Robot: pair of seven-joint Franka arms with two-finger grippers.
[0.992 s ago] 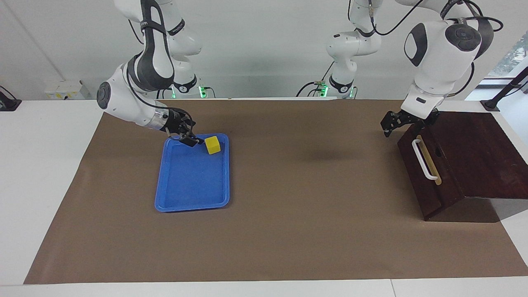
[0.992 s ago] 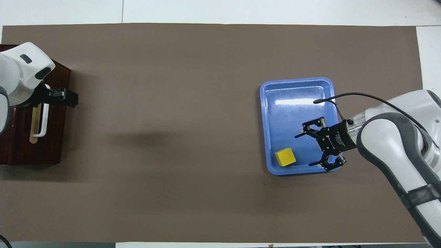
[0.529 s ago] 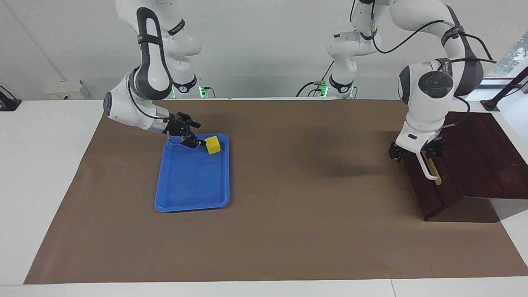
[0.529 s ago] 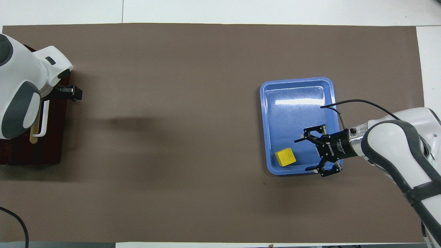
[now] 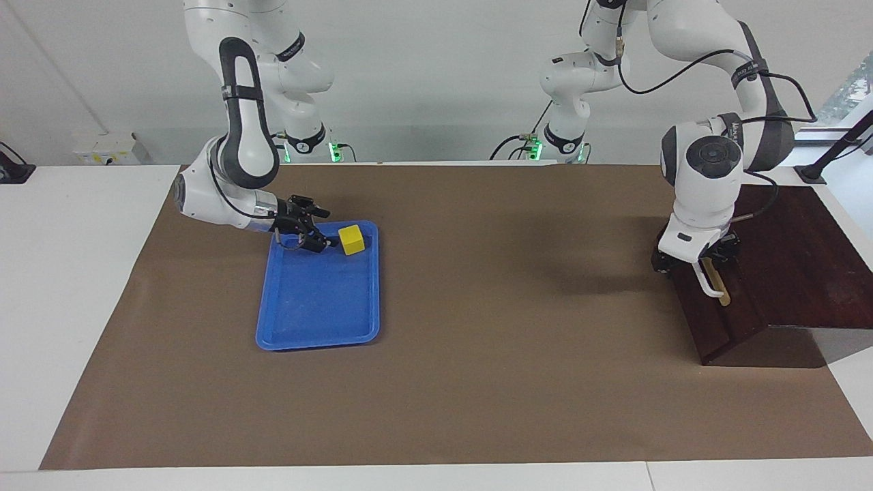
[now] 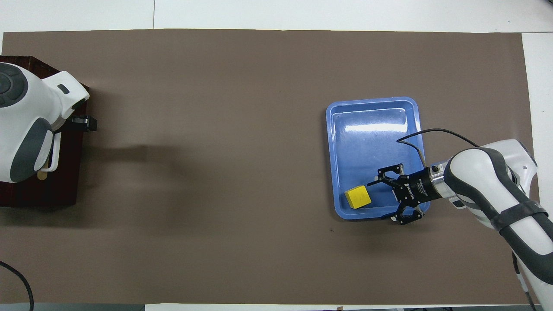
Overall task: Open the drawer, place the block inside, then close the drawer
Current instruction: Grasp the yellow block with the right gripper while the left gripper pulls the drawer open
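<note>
The yellow block (image 5: 351, 239) lies in the blue tray (image 5: 317, 341), in the corner nearest the robots toward the left arm's end; it also shows in the overhead view (image 6: 358, 197). My right gripper (image 5: 320, 239) is open, low over the tray, just beside the block and apart from it; in the overhead view it (image 6: 385, 199) points at the block. The dark drawer (image 5: 716, 320) is shut in its cabinet (image 5: 791, 259). My left gripper (image 5: 690, 260) is above the end of the white handle (image 5: 709, 285) farther from the robots.
The brown mat (image 5: 511, 354) covers the table. The tray holds only the block. The cabinet (image 6: 39, 190) stands at the left arm's end of the table, its drawer front facing the tray.
My left gripper came down from above the cabinet's edge toward the drawer handle. My right gripper sank lower and edged closer to the block. The block and drawer have not moved.
</note>
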